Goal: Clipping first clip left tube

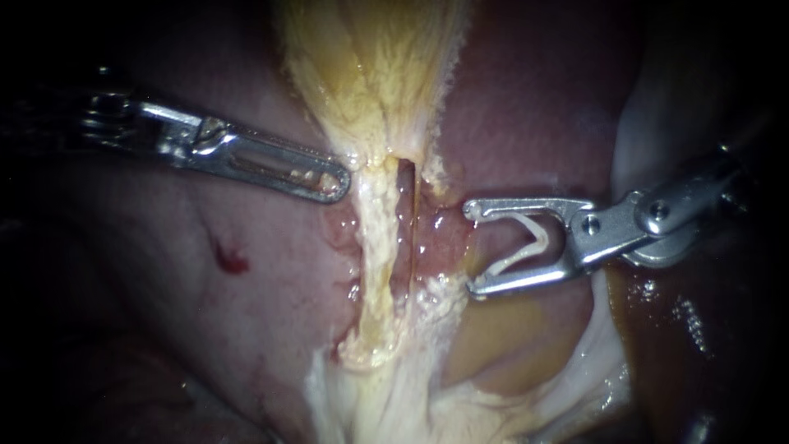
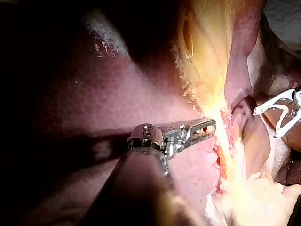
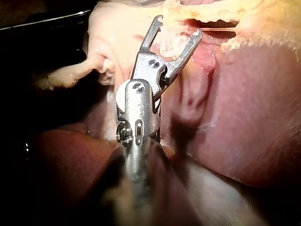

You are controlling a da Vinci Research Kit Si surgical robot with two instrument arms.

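The endoscope sits close above the pale yellow, glistening left tube (image 1: 371, 247). Wrist cameras face it from left and right.

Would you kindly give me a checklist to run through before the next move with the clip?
1. Clip seated in the right instrument pincer: ok.
2. Clip legs spread wide: ok.
3. Left tube exposed, with a gap beside it: ok.
4. Clip around the left tube: not ok; it sits short of it.
5. Left instrument clear of the clip's path: cannot tell; its tip lies close against the tube's far side.
6. Tissue behind the tube free: cannot tell.
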